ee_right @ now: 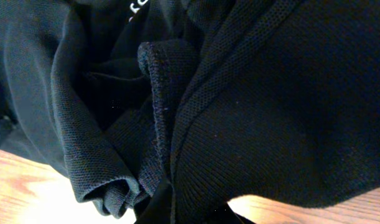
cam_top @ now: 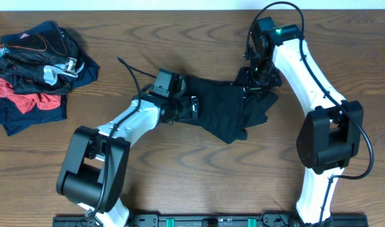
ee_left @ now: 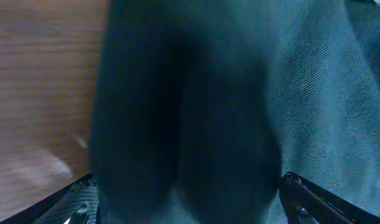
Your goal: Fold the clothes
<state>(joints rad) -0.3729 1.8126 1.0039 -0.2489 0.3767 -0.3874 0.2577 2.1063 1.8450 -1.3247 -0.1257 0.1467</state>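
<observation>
shirt: crumpled black T-shirt [cam_top: 224, 110] of fine knit, bunched into an irregular lump, not laid flat, no clean fold visible
shirt location: middle of the brown wood-grain table [cam_top: 179, 38], between the two grippers, touching both
shirt detail: right wrist view shows a stitched hem [ee_right: 155, 106] running down through the folds and a scrap of white lettering [ee_right: 137, 7] at the top edge, too cropped to read
fabric: matte, small mesh-like weave up close; soft rounded rolls and deep creases, one fold curled over on the tabletop [ee_right: 106, 186]
left gripper [cam_top: 193, 108]: at the shirt's left edge, jaws spread wide; in the wrist view the fingers [ee_left: 301, 196] sit at the bottom corners with a blurred hump of dark cloth filling the gap between them; they do not look to be squeezing it
right gripper [cam_top: 255, 85]: at the shirt's upper right corner, closed tight; in the wrist view cloth and hem draw down into the pinch [ee_right: 165, 208], so it has hold of the shirt
other clothes: loose heap of black, red and navy garments [cam_top: 34, 72] at the far left corner of the table, well apart from the shirt, with some white and grey patches on top
table surface: bare wood with dark swirling grain, light glare near the shirt in the right wrist view
</observation>
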